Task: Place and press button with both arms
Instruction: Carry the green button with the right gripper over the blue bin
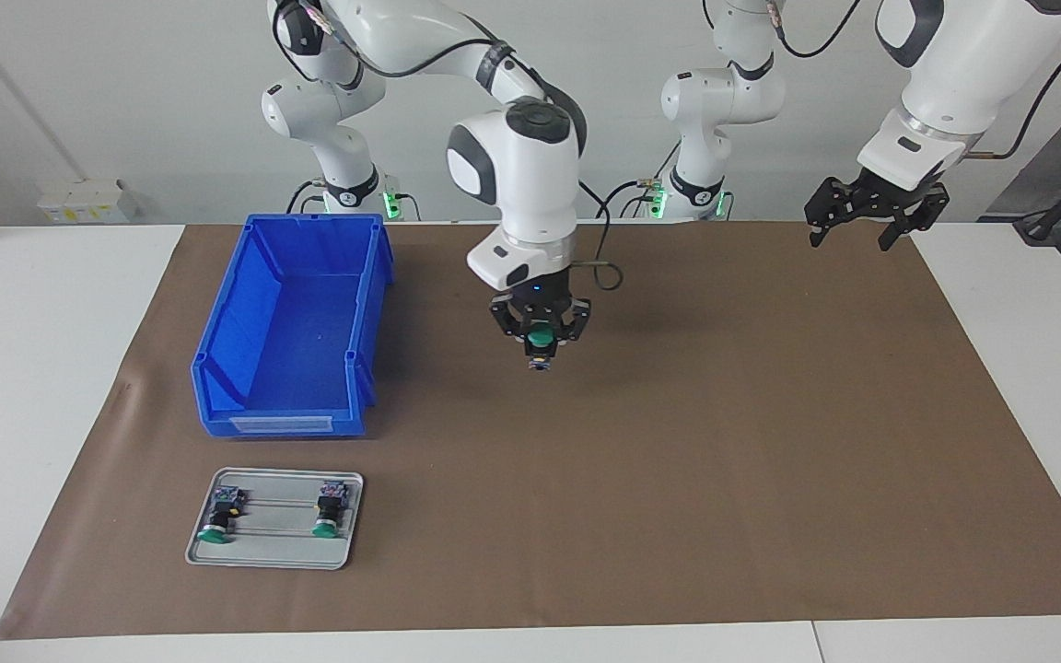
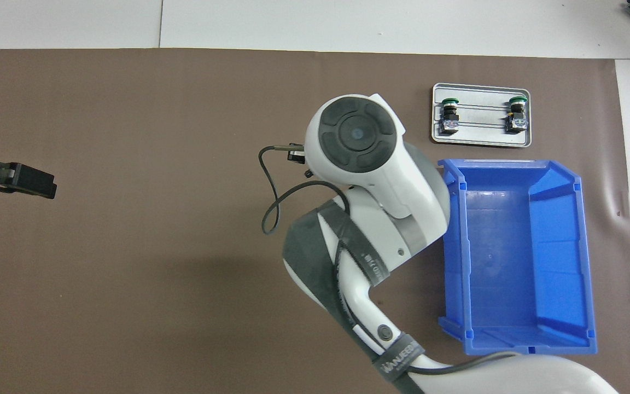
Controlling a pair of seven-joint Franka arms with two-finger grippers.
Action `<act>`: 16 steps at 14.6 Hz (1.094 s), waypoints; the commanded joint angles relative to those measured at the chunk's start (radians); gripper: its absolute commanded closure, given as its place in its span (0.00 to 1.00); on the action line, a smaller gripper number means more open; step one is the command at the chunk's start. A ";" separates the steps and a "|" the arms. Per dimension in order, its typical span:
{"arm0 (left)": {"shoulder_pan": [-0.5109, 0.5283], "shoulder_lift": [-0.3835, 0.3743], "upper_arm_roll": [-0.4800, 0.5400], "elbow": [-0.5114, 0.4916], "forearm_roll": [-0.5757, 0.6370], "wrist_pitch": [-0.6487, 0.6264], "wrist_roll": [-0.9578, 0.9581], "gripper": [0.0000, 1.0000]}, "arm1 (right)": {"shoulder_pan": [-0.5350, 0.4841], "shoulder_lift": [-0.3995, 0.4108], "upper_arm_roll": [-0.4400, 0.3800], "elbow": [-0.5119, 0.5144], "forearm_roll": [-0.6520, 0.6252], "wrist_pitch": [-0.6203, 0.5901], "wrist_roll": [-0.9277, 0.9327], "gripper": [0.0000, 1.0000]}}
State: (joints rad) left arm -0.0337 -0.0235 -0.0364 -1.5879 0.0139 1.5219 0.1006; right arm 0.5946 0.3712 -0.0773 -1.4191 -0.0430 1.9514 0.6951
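A green-capped button (image 1: 542, 343) hangs in the air over the middle of the brown mat, with my right gripper (image 1: 541, 343) shut on it. Its cap faces up. In the overhead view the right arm's wrist covers this gripper and its button. Two more buttons (image 1: 221, 516) (image 1: 329, 509) lie on a grey tray (image 1: 277, 554), also seen in the overhead view as buttons (image 2: 449, 114) (image 2: 516, 115) on the tray (image 2: 481, 140). My left gripper (image 1: 862, 226) hangs open, raised over the mat's edge at the left arm's end; the overhead view shows this left gripper (image 2: 25, 182) too.
An empty blue bin (image 1: 296, 324) stands on the mat toward the right arm's end, nearer to the robots than the tray; the overhead view shows the bin (image 2: 517, 254) beside the right arm. The brown mat (image 1: 770, 442) covers most of the white table.
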 commanded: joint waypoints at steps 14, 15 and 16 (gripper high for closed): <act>0.005 -0.030 -0.002 -0.033 0.018 0.000 0.005 0.00 | -0.522 -0.386 0.016 -0.730 0.100 0.286 -0.716 1.00; 0.005 -0.032 -0.002 -0.033 0.018 0.000 0.005 0.00 | -0.538 -0.385 0.016 -0.754 0.100 0.306 -0.721 1.00; 0.005 -0.032 -0.002 -0.035 0.018 0.000 0.005 0.00 | -0.547 -0.383 0.016 -0.776 0.101 0.332 -0.730 1.00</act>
State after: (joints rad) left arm -0.0337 -0.0236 -0.0363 -1.5880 0.0139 1.5219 0.1006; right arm 0.0777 0.0437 -0.0772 -2.0925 0.0302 2.2185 0.0049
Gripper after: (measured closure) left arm 0.000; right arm 0.652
